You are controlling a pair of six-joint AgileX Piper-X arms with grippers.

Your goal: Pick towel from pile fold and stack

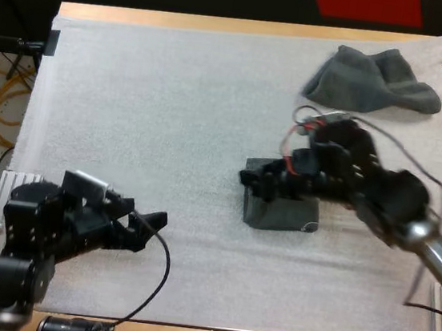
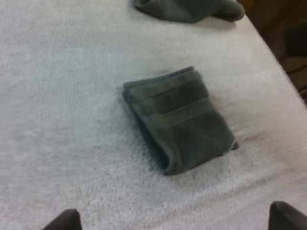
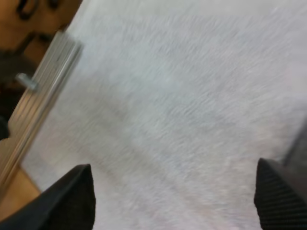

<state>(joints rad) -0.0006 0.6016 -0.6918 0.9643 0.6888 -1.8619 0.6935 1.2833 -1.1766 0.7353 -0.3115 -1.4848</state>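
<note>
The folded dark grey-green towel (image 1: 281,213) lies near the middle of the white mat (image 1: 171,111), with the right gripper (image 1: 256,179) high over its far left corner. Its two black fingers (image 3: 280,196) stand apart with bare mat between them. From above, the right arm reaches in from the right and covers the towel's far edge. The left wrist view gives the whole rectangle, including its woven band and layered edge. The crumpled grey-green towel (image 1: 373,79) sits at the far right. The left gripper (image 1: 148,223) hangs high at the near left, fingers (image 2: 62,221) spread wide and pointing toward the folded towel, well apart from it.
</note>
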